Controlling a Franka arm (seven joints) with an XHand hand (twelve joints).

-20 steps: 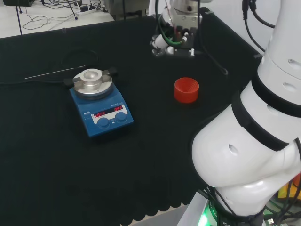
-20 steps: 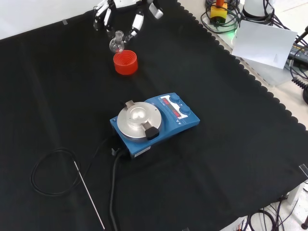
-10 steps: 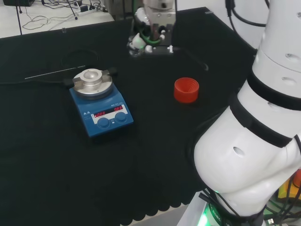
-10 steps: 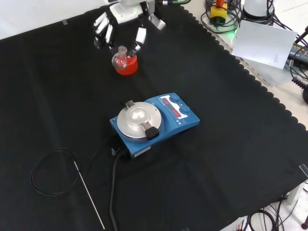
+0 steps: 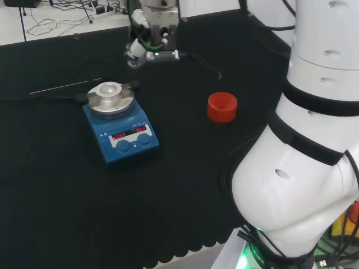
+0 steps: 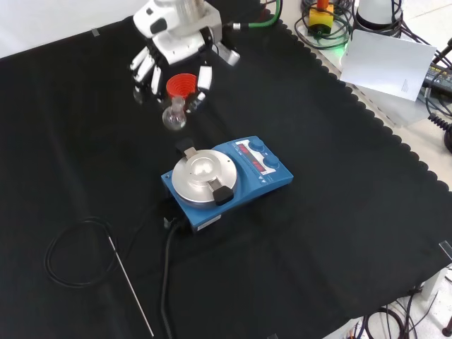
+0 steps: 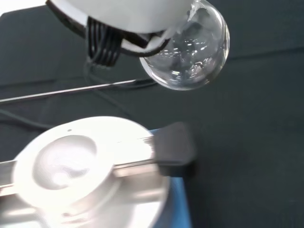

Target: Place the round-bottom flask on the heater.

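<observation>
— What is your hand doing?

— My black and white hand (image 6: 176,53) has its fingers curled round the neck of one small clear glass round-bottom flask (image 6: 174,116). The flask hangs in the air, neck up, round belly down.

— Where does it need to go?

— To the one blue heater with the round silver top (image 6: 203,176). In the front view the heater sits lower than the flask, near it, a bit to the right. I think I must go that way, then down.

— Anything else?

— One red ribbed ring stand (image 5: 222,107), one thin metal rod (image 6: 131,286), one black cable (image 6: 70,252).
</observation>
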